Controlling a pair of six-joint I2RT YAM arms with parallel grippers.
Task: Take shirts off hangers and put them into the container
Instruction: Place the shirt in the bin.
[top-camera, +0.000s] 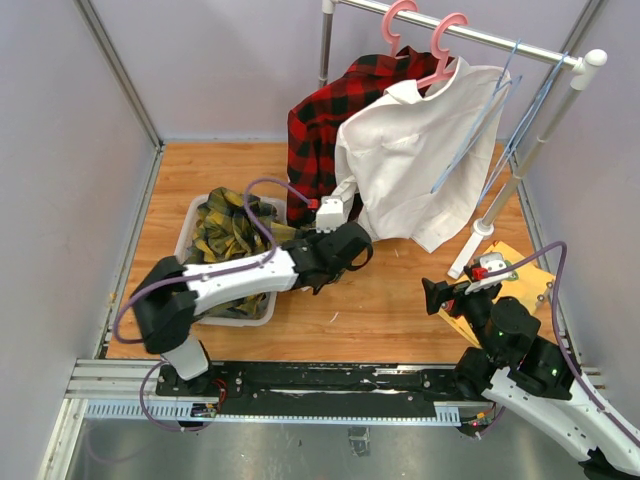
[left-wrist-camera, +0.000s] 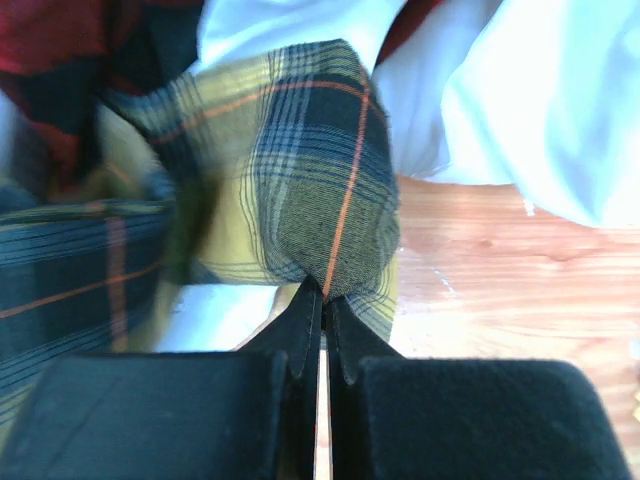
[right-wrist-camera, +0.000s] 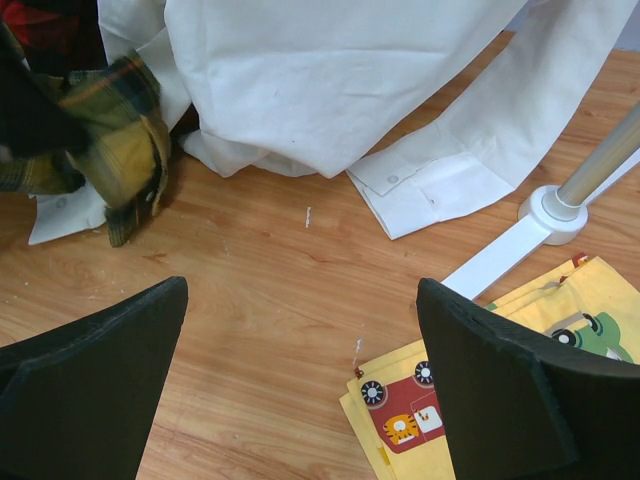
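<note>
Left fingers (left-wrist-camera: 305, 335) tight on yellow-green plaid shirt (left-wrist-camera: 320, 180), its fold pointing straight ahead; right fingers (right-wrist-camera: 500, 390) wide, empty

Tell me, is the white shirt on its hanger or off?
On. The white shirt hangs by its collar from a pink hanger hooked over the rail.

No lettering, brand, label or number can be read in any of the views. The only printed marks are on the yellow cloth (right-wrist-camera: 570, 295), at about five o'clock in the right wrist view. They are small cartoon patches: a red patch (right-wrist-camera: 402, 412) with a tiger-like animal and wheels, and a green vehicle (right-wrist-camera: 596, 330) by the cloth's far edge. These are pictures only, and no letters can be made out on them.
</note>
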